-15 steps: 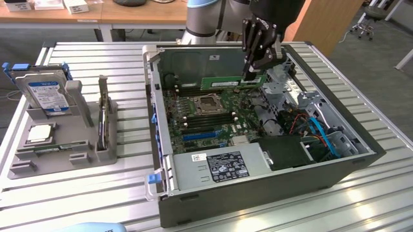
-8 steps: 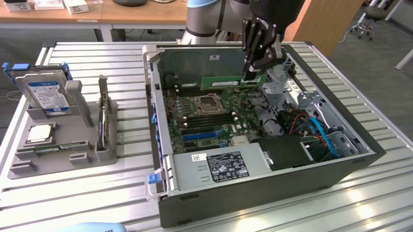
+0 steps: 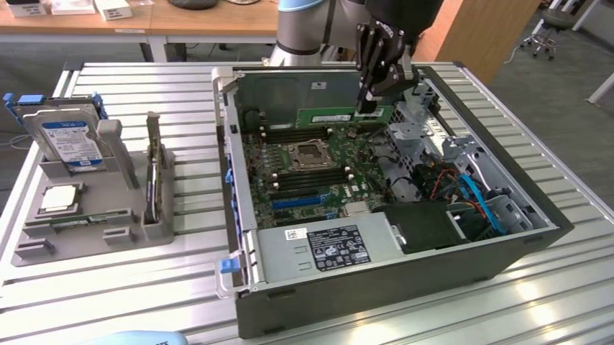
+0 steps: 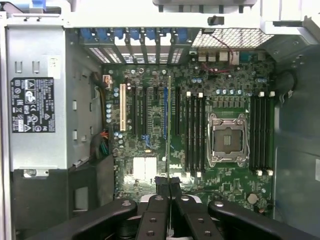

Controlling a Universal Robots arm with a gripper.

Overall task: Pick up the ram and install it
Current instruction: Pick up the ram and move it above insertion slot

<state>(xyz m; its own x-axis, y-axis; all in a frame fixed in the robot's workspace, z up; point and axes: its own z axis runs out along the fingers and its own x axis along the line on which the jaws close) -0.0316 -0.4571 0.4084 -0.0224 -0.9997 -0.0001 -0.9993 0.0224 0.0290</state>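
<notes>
In the exterior view, the open computer case [image 3: 384, 280] lies on its side on the slatted metal table [image 3: 115, 287], its rim standing up around the motherboard [image 3: 307, 180]. Above the board the room is open. The power supply [image 3: 326, 248] fills the near corner, and the drive cage with its cables [image 3: 470, 194] crowds the exterior view's right side. The gripper [image 3: 367, 108] reaches down over the middle of the case. Its fingers are pinched narrowly on the ram [image 3: 331, 115], which they hold level on its long edge, above the middle of the board. The grip is between the stick's middle and its end on the exterior view's right, and the longer part juts towards the exterior view's left. How far the ram stands above the slots cannot be judged. On the exterior view's left, well apart, a grey holder tray [image 3: 86, 230] carries a hard drive [image 3: 67, 140].

In the wrist view, the ram [image 4: 169, 125] is edge-on, a thin line running out from between the fingers [image 4: 161, 187], which are clamped on both of its faces. It runs parallel to the long slots and crosses a blue slot [image 4: 164, 112] in the picture. The black memory slots [image 4: 194, 132] lie between it and the processor socket [image 4: 227, 140]. The ram's label and chips are hidden at this angle, and the finger links cover the nearest strip of the board.
</notes>
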